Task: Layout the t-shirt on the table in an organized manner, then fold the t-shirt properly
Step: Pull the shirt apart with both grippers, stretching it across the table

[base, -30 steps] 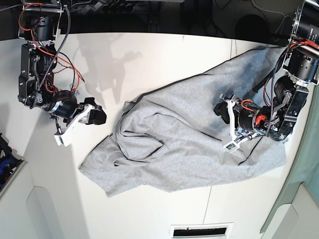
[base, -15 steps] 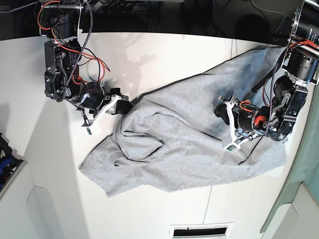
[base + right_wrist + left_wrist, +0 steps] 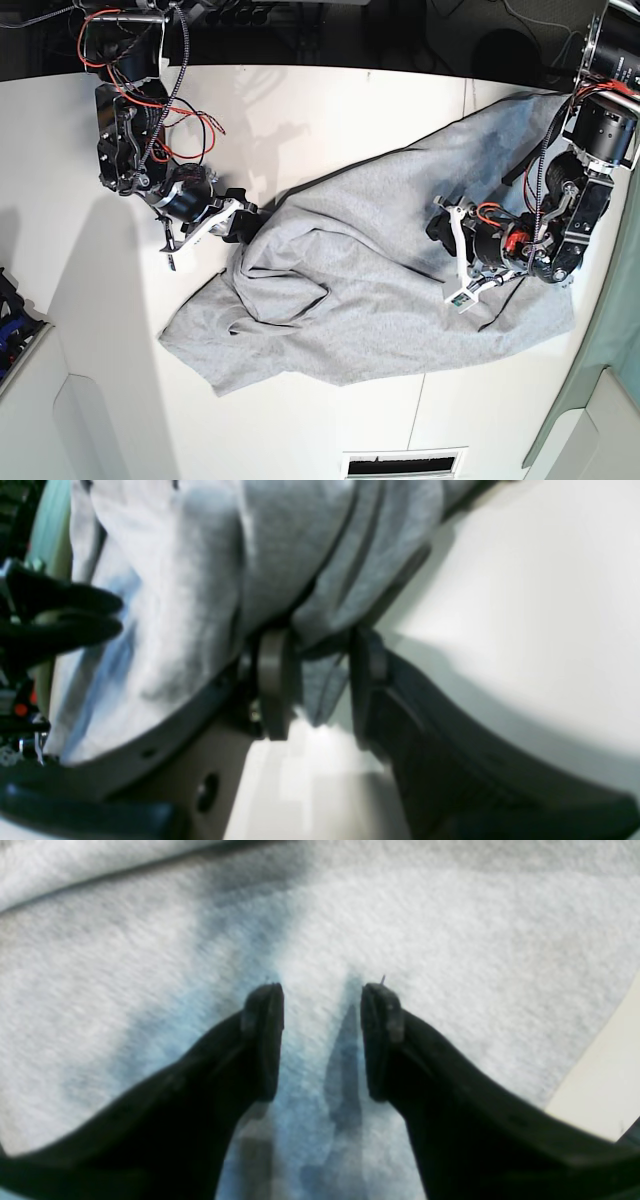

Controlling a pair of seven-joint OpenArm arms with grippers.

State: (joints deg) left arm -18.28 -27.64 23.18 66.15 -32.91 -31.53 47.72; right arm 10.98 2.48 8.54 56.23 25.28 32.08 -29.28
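The grey t-shirt (image 3: 380, 270) lies rumpled and diagonal on the white table (image 3: 330, 110), plain side up; no lettering or neck tag shows. My right gripper (image 3: 245, 225) is at the shirt's upper left edge. In the right wrist view (image 3: 320, 650) its jaws are open and straddle a hanging fold of the shirt (image 3: 210, 580) just above the table (image 3: 525, 605). My left gripper (image 3: 437, 222) is over the shirt's right part. In the left wrist view (image 3: 322, 995) it is open and empty, close over the flat fabric (image 3: 450, 930).
A pale green panel (image 3: 610, 340) borders the table on the right. A vent slot (image 3: 405, 465) sits at the front edge. A thin seam (image 3: 418, 410) runs across the tabletop. Dark equipment lies beyond the far edge. A blue object (image 3: 8, 320) is at the left.
My right arm has moved a little to the right and down, and its gripper has reached the shirt's upper left edge and straddles a fold. My left gripper has barely shifted over the shirt.
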